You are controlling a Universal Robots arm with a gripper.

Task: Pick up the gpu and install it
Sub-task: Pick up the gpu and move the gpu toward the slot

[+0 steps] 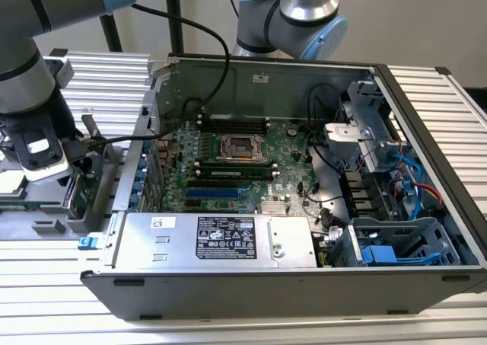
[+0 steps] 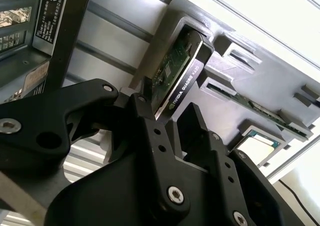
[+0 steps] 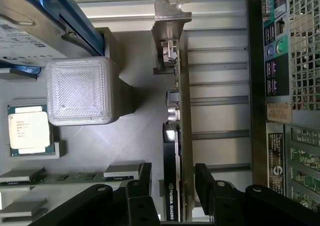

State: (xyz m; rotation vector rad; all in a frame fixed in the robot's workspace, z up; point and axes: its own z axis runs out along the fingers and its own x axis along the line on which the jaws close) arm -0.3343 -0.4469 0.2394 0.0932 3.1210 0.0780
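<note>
GPU (image 3: 172, 151) stands on its long edge in a slot of the grey parts holder (image 3: 135, 136), with its silver end bracket (image 3: 172, 14) at the end farthest from me, as the first wrist view shows. My gripper (image 3: 172, 186) straddles the card's near end with the jaws set apart. One finger (image 3: 204, 178) sits just beside the green board face, and the other stands a little off the black shroud. As far as I can judge, nothing is clamped yet. In the second wrist view the card likewise rises between my two black fingers. The slot seems meant for just this, since a card held upright offers its two flat faces to my pads, where a card lying flat would offer only a thin edge. A bare processor (image 3: 29, 130) and a hard drive (image 3: 30, 21) in a blue frame sit in neighbouring pockets, well apart from the card. In the exterior view my arm (image 1: 30, 71) hangs over the holder at the exterior view's left, just outside the open computer case (image 1: 266, 295). The case has its side panel off, leaving the motherboard (image 1: 236, 158) and its blue expansion slots (image 1: 213, 194) exposed from above. I judge the work to be at the pickup, with the installation not yet begun.
</note>
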